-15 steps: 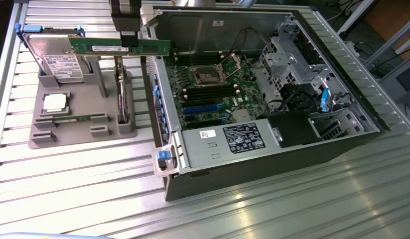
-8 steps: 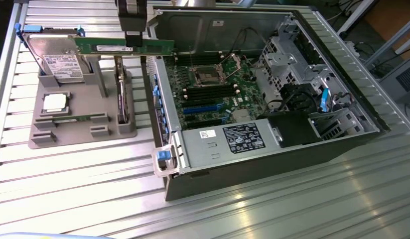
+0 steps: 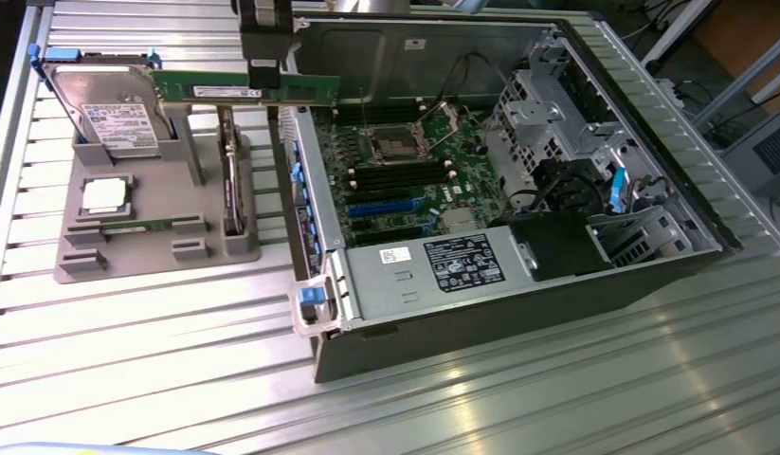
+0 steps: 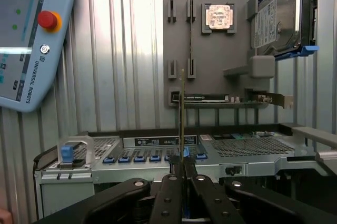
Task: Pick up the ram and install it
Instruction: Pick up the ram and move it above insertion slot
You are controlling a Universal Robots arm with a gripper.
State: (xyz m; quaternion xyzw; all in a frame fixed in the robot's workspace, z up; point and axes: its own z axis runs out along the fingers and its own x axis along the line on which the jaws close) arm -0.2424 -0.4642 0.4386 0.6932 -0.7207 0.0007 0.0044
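Right, the gripper (image 3: 264,76) has the ram (image 3: 200,90) in its grasp, its fingers pinched tight on the thin green stick close to its middle, taking it by the top edge. The ram hangs level and on edge, white label facing the exterior camera, held up over the back part of the grey holder tray (image 3: 150,251). On that tray the hard drive (image 3: 109,109) is propped up just beside the stick's far end, and the square processor chip (image 3: 105,194) lies flat in its pocket nearer the front.

Toward the exterior view's right, the stick's other end reaches across the wall of the open computer case (image 3: 529,284). The motherboard (image 3: 408,180) lies down inside the case, apart from the stick.

From the wrist, the gripper (image 4: 182,174) shows both black fingers (image 4: 171,192) closed together, and the ram (image 4: 182,113) stands edge-on, a thin line rising straight out from between them. Behind that line lie the case's side and the tray (image 4: 210,60), with the processor chip (image 4: 218,16) and hard drive (image 4: 276,16) on it. A teach pendant (image 4: 31,39) with a red button shows off to one side, over the slatted metal table (image 3: 174,379).
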